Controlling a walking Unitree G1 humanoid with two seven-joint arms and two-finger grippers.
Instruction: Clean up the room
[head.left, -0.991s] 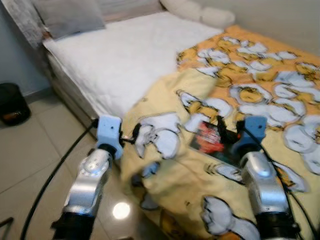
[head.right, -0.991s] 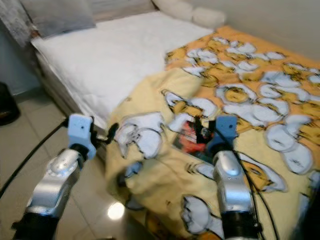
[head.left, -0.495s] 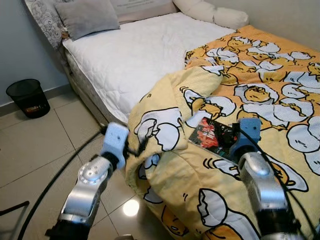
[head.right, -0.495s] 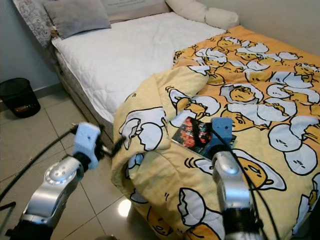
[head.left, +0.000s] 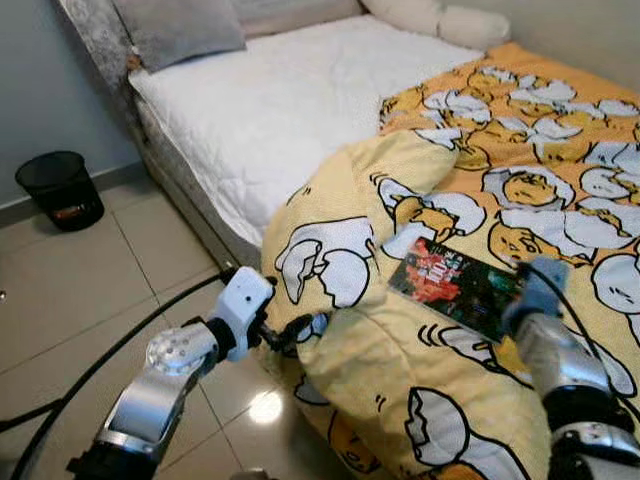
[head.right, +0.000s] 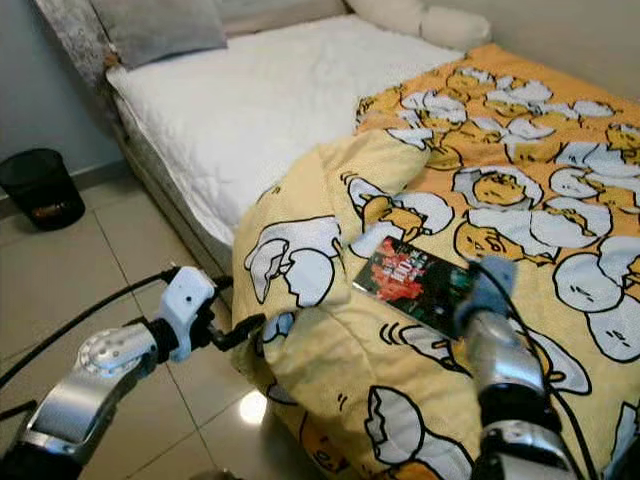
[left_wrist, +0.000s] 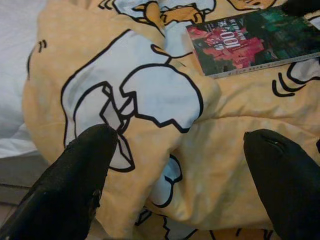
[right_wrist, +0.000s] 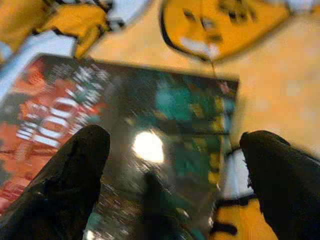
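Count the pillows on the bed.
4: a grey pillow at the head by the wall, a wide grey-beige one beside it, and two cream pillows side by side at the far corner. Others may lie beyond the frame.

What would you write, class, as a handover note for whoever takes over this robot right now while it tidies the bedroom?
Left gripper: open, at the hanging fold of the yellow blanket by the bed's edge, holding nothing.
Right gripper: open, just over the book, not gripping it.
The book lies flat on the blanket, which is bunched up and drooping toward the floor. The white mattress lies uncovered; a grey pillow sits at its head. A black bin stands on the floor.
Done: nothing visibly finished.
Left: probably remove the book, then spread the blanket.
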